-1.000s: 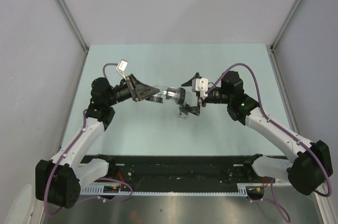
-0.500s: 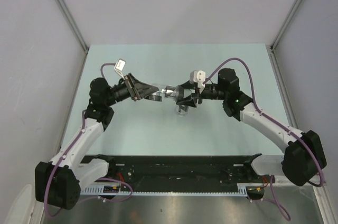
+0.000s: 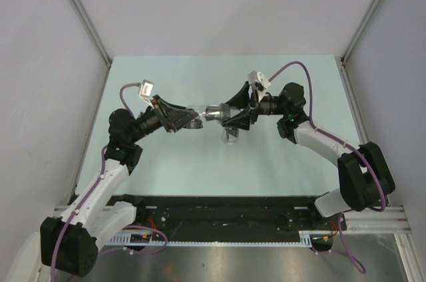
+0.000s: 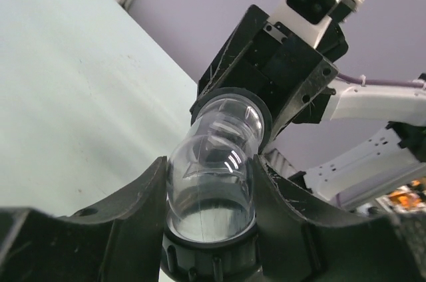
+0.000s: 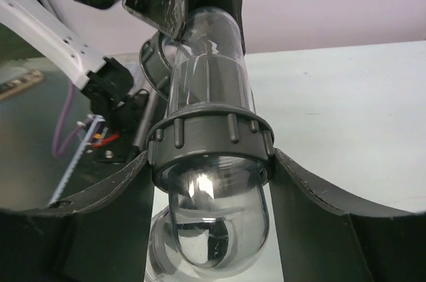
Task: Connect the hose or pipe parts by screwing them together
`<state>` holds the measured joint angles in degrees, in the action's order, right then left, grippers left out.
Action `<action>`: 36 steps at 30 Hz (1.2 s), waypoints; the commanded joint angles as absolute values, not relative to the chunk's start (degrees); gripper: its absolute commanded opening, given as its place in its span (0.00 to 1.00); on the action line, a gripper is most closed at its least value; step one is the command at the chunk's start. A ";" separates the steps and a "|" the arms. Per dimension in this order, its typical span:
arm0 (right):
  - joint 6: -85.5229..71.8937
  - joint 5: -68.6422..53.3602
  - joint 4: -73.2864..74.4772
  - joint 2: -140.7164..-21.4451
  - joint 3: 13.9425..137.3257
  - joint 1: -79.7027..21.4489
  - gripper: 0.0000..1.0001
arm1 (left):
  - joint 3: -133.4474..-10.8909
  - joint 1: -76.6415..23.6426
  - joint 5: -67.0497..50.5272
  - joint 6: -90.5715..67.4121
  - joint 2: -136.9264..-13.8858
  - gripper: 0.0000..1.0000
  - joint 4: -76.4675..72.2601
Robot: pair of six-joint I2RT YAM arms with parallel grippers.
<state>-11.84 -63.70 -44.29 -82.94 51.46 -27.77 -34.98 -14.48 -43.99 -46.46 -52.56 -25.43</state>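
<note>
Rolled at the wrist, the right gripper [image 3: 231, 117] has gone from jaws spread wide beside the pipe parts [image 3: 212, 112] a second ago to jaws drawn in on them. Its white wrist camera [image 3: 258, 80] has swung toward the far edge of the table [image 3: 166, 162]. The left gripper [image 3: 191, 121] has turned slightly, almost in place, with its grip unchanged. Both grippers now meet nose to nose in the air above the middle of the table, and the clear pipe parts span the short gap between them, lifted off the pale green table top. Seen from the right wrist, a grey ribbed collar [image 5: 210, 142] sits pinched between the right fingers [image 5: 319, 215], one black finger pressed against each side of it, the jaws still well apart. A rounded clear bend [image 5: 216, 222] bulges out of that collar on the side nearer the table, and a straight clear tube [image 5: 210, 62] runs on from the collar's other side to the left gripper. Seen from the left wrist, the left fingers [image 4: 133, 209] clamp a clear pipe body just beyond a dark ribbed collar [image 4: 210, 252], the jaws held part-way apart by the pipe between them. That body bends away toward the right gripper. Where one part stops and the other begins, and how far any thread is engaged, cannot be told.
</note>
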 commanded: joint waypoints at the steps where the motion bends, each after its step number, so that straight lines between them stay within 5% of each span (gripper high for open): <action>1: -37.60 -62.75 -66.88 -83.84 54.49 -27.69 0.00 | -31.64 -20.29 -43.26 -25.42 -50.72 0.00 -26.10; 18: -43.78 -61.44 -61.98 -87.45 54.32 -25.67 0.00 | -29.88 -22.06 -34.11 -19.85 -49.04 0.00 -31.46; 21: -39.30 -58.90 -55.66 -86.49 54.32 -24.09 0.13 | -30.32 -20.92 -34.01 -24.15 -49.30 0.00 -31.38; 24: -31.77 -54.78 -47.24 -83.86 54.32 -22.33 0.53 | -30.41 -19.25 -33.93 -28.28 -49.66 0.00 -31.12; 26: -28.23 -51.52 -42.83 -80.96 54.32 -21.36 0.94 | -30.15 -17.76 -32.70 -29.87 -49.83 0.00 -30.59; 27: -25.17 -47.85 -38.63 -80.08 54.32 -20.49 1.00 | -29.97 -17.14 -32.35 -31.45 -49.92 0.00 -30.41; 36: -25.83 -36.13 -22.69 -74.88 54.58 -17.84 1.00 | -31.72 -13.45 -29.35 -36.65 -59.75 0.00 -28.04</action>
<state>-26.02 -45.21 -32.86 -76.29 52.60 -17.80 -29.74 -14.04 -31.24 -32.77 -55.70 -26.30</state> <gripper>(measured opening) 0.994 0.516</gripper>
